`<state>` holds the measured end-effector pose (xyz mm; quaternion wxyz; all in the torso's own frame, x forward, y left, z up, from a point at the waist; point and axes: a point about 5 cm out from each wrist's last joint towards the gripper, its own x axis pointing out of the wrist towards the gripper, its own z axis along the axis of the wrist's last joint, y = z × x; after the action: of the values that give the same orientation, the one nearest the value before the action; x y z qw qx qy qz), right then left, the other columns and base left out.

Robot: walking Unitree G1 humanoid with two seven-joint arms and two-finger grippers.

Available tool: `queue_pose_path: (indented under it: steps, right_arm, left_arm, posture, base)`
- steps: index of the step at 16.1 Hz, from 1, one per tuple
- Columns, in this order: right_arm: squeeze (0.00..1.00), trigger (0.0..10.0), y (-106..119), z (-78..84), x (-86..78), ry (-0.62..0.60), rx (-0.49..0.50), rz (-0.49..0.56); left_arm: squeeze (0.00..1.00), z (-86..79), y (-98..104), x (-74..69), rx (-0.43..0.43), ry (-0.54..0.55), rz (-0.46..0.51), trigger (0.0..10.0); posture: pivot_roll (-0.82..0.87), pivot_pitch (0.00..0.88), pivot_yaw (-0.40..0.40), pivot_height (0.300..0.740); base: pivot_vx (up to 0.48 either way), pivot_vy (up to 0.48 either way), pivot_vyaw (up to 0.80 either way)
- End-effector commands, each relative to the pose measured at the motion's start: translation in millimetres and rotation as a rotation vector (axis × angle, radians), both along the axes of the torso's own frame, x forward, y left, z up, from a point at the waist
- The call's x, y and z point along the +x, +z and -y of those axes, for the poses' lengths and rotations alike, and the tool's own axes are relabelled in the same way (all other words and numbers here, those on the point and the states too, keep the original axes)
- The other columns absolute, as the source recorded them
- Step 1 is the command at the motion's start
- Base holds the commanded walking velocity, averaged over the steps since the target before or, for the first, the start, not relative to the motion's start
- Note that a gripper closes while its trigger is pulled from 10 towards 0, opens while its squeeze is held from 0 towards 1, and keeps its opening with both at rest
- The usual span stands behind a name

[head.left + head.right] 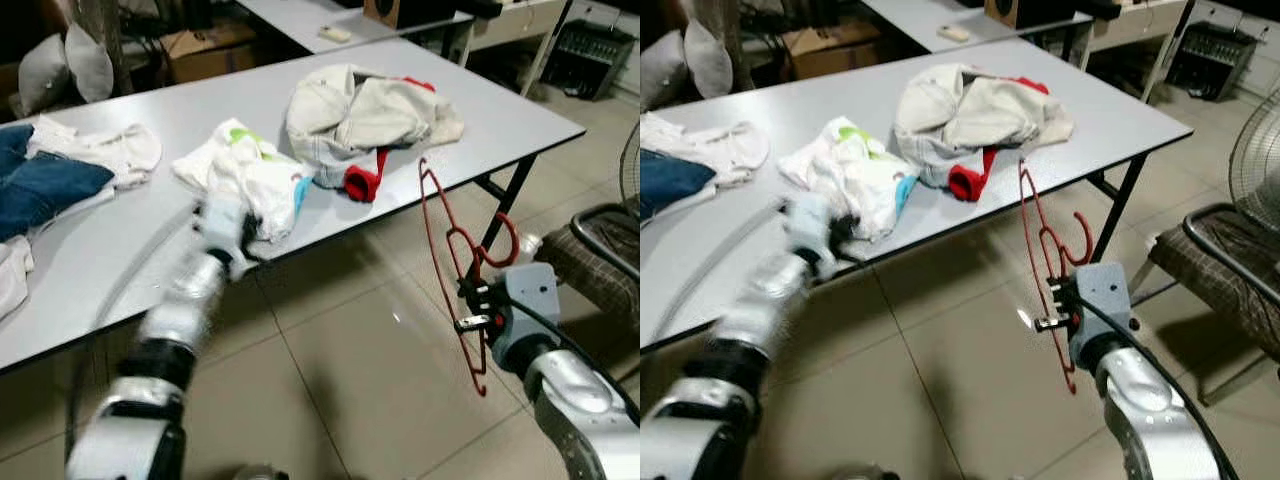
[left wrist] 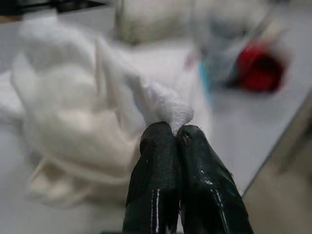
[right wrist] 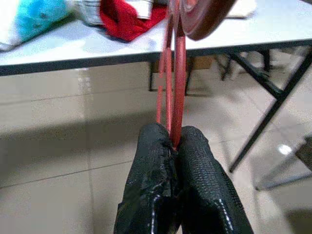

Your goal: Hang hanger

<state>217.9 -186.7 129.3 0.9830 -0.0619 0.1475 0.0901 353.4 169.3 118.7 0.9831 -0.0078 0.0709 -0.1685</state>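
Observation:
A red wire hanger (image 1: 452, 250) stands upright in the air in front of the grey table (image 1: 520, 125), off its near right edge. My right gripper (image 1: 470, 296) is shut on the hanger (image 3: 174, 97) near its middle. A white garment (image 1: 245, 175) with green and teal print lies at the table's front edge. My left gripper (image 2: 175, 134) is shut on a fold of that white garment (image 2: 87, 112); in the eye views the left arm (image 1: 205, 270) is blurred.
A cream and red clothes pile (image 1: 365, 115) lies on the table behind the hanger. Jeans (image 1: 40, 185) and white clothes (image 1: 105, 145) lie at the left. A dark chair (image 1: 600, 250) and a fan (image 1: 1255, 150) stand at the right over tiled floor.

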Motion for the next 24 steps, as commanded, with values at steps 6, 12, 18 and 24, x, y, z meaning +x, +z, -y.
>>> queue_pose_path:
  steps: [6, 12, 18, 24]
  right_arm:
    - [0.00, 10.0, 32.1, -23.0, 0.1, 0.320, 0.140, 0.114]
    - [0.00, 10.0, 43.2, -36.2, -9.7, 0.525, 0.232, 0.069]
    - [0.00, 10.0, 46.5, -40.6, -4.1, 0.618, 0.197, 0.016]
    - [0.00, 10.0, 44.0, -41.9, -10.0, 0.658, 0.161, -0.020]
  left_arm:
    - [0.00, -19.7, 129.0, 8.4, -0.367, -0.334, 0.235, 0.0]
    - [0.00, 0.5, 152.0, 2.5, -0.318, -0.481, 0.233, 0.0]
    - [0.00, 15.4, 149.3, -10.1, -0.266, -0.632, 0.178, 0.0]
    - [0.00, 6.9, 135.9, 8.0, -0.090, -0.440, 0.167, 0.0]
  posture:
    - [-0.02, 0.000, 0.062, 0.740]
    - [-0.03, 0.000, 0.071, 0.740]
    - [-0.02, 0.000, 0.056, 0.740]
    - [-0.03, 0.000, 0.056, 0.740]
  base:
    - [0.000, 0.000, 0.00]
    - [0.000, 0.000, 0.00]
    - [0.000, 0.000, 0.00]
    - [0.000, 0.000, 0.00]
